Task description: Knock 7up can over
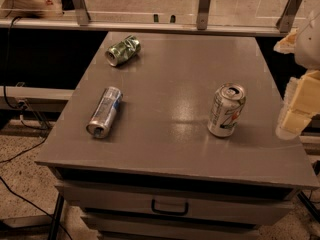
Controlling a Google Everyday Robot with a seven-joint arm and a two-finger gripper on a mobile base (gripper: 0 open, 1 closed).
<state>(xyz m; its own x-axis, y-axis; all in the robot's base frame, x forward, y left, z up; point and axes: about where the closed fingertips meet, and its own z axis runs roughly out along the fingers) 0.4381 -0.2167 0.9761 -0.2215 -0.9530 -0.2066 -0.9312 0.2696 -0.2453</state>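
Note:
The 7up can [226, 110] stands upright on the right half of the grey tabletop [170, 79]; it is silver-white with green markings and its top faces up. My gripper [296, 109] is at the right edge of the view, a pale blocky shape level with the can and to its right, with a clear gap between them. It touches nothing.
A slim silver-and-blue can [104, 112] lies on its side at the left of the table. A crushed green can [123, 50] lies at the far left. A drawer with a handle [170, 207] is below the front edge. A metal rail [150, 25] runs behind the table.

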